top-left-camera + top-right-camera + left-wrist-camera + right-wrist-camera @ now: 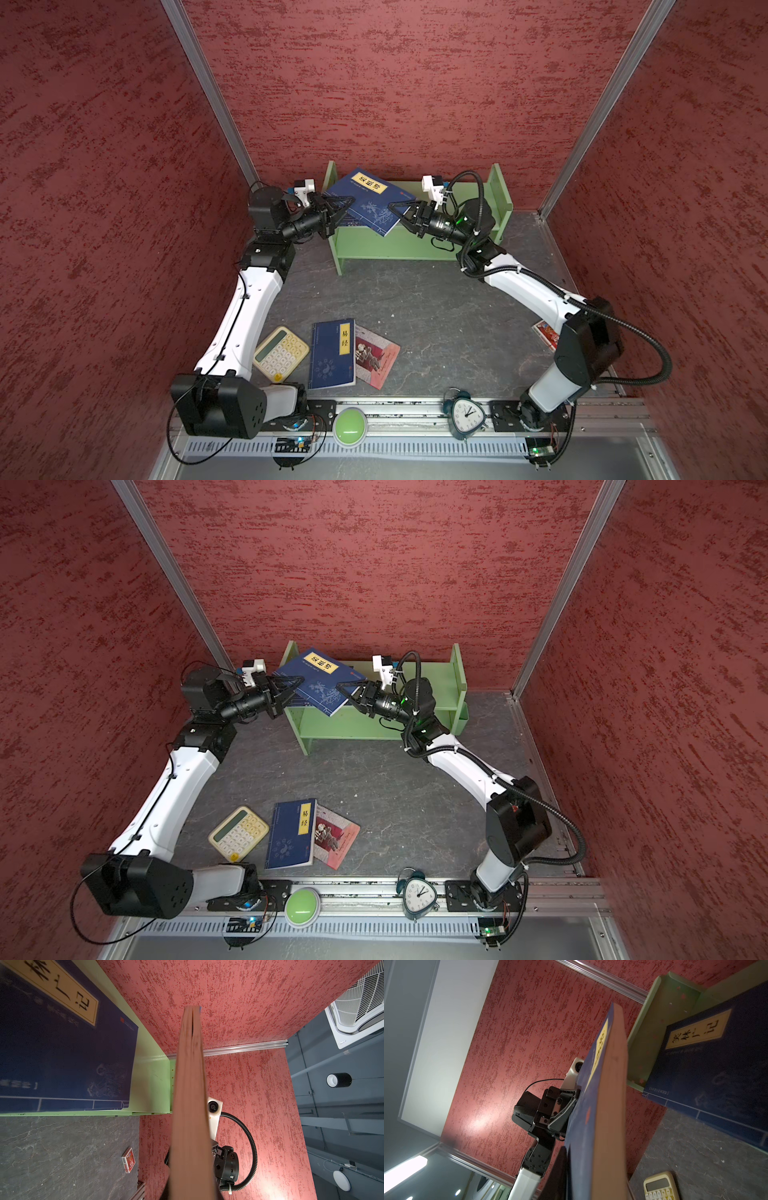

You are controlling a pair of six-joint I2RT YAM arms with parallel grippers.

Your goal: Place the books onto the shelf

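A navy book (368, 195) with a yellow label hangs tilted above the light green shelf (415, 243) in both top views. My left gripper (347, 205) is shut on its left edge. My right gripper (392, 210) is shut on its right corner, one dark finger (558, 1178) lying against the cover (589, 1118). In the left wrist view the book's page edge (191, 1105) hides my own jaws. A second navy book (716, 1074) lies flat on the shelf's top tier (149, 1084). On the table lie another navy book (332, 353) and a red-pink book (380, 359).
A cream calculator (281, 353) lies left of the table books. An alarm clock (465, 415) and a green button (350, 426) sit on the front rail. A small red card box (546, 334) lies by the right arm. Red walls stand close behind and beside the shelf.
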